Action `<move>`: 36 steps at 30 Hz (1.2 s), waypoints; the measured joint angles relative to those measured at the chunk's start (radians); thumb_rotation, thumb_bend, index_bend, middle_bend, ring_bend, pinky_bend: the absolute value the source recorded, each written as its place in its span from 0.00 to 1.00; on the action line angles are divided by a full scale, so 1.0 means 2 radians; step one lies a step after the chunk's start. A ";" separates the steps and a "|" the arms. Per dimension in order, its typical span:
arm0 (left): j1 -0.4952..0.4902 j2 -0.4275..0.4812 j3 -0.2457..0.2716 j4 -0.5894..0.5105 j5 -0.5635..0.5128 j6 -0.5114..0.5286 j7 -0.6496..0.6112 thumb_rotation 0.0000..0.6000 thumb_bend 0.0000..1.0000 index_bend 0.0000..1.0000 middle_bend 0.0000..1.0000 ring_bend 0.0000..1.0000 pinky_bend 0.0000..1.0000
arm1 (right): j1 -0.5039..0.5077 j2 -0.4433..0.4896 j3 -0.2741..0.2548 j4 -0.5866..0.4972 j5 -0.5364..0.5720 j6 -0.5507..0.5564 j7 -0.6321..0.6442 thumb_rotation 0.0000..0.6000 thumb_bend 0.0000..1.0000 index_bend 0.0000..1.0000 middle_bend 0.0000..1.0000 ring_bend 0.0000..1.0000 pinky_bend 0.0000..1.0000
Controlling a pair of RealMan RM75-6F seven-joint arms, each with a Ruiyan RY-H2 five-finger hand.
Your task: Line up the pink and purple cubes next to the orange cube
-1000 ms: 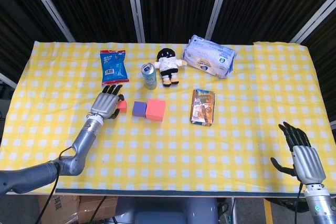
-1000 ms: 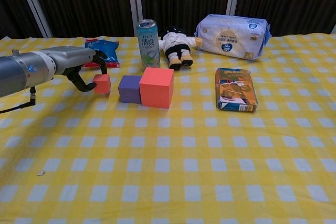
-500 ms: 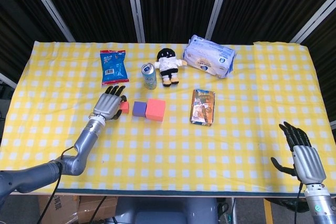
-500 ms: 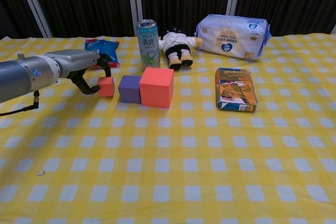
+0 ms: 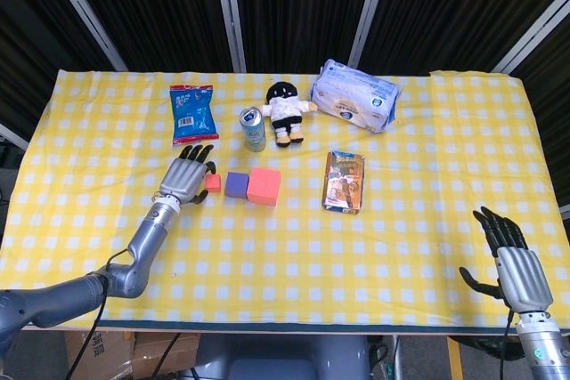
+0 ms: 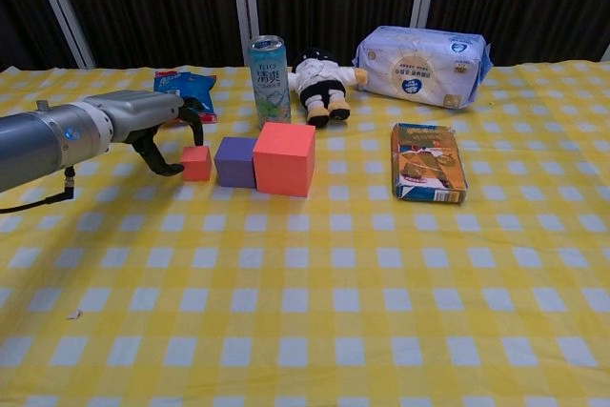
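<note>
Beside the purple cube (image 6: 234,161), left hand (image 6: 157,131) fingers open at the pink cube (image 6: 196,163)

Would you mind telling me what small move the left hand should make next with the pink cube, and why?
Probably a short move back leftward, leaving it there: the left hand has released the pink cube on the cloth, and a narrow gap separates it from the purple cube, which already touches the orange cube. The three cubes already stand in a row.

My left hand (image 6: 157,131) sits at the small cube (image 6: 196,163); right of it the middle cube (image 6: 234,161), then the big cube (image 6: 284,158), can (image 6: 269,80) behind
</note>
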 measured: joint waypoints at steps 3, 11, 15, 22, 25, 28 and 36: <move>0.002 0.001 0.000 -0.001 0.001 0.001 -0.001 1.00 0.38 0.31 0.00 0.00 0.00 | 0.000 0.000 0.000 0.000 0.000 0.001 0.000 1.00 0.34 0.00 0.00 0.00 0.00; 0.011 0.017 -0.004 -0.023 -0.001 0.012 -0.009 1.00 0.38 0.29 0.00 0.00 0.00 | 0.000 0.000 0.000 0.001 0.000 0.001 0.000 1.00 0.34 0.00 0.00 0.00 0.00; 0.021 0.036 -0.004 -0.045 -0.006 0.019 -0.011 1.00 0.38 0.28 0.00 0.00 0.00 | 0.000 0.000 0.000 0.001 -0.001 0.001 0.000 1.00 0.34 0.00 0.00 0.00 0.00; 0.035 0.070 0.005 -0.088 -0.032 0.018 0.000 1.00 0.38 0.27 0.00 0.00 0.00 | 0.000 -0.002 0.000 0.000 -0.001 0.002 -0.003 1.00 0.34 0.00 0.00 0.00 0.00; 0.037 0.073 0.012 -0.097 -0.040 0.015 0.008 1.00 0.38 0.26 0.00 0.00 0.00 | 0.000 -0.002 0.000 0.000 -0.002 0.002 -0.004 1.00 0.34 0.00 0.00 0.00 0.00; 0.035 0.070 0.015 -0.100 -0.045 0.012 0.014 1.00 0.38 0.25 0.00 0.00 0.00 | 0.000 -0.002 0.000 -0.001 -0.001 0.002 -0.003 1.00 0.34 0.00 0.00 0.00 0.00; 0.027 0.056 0.018 -0.094 -0.056 0.011 0.030 1.00 0.38 0.24 0.00 0.00 0.00 | 0.000 -0.001 0.001 -0.001 -0.001 0.001 0.002 1.00 0.34 0.00 0.00 0.00 0.00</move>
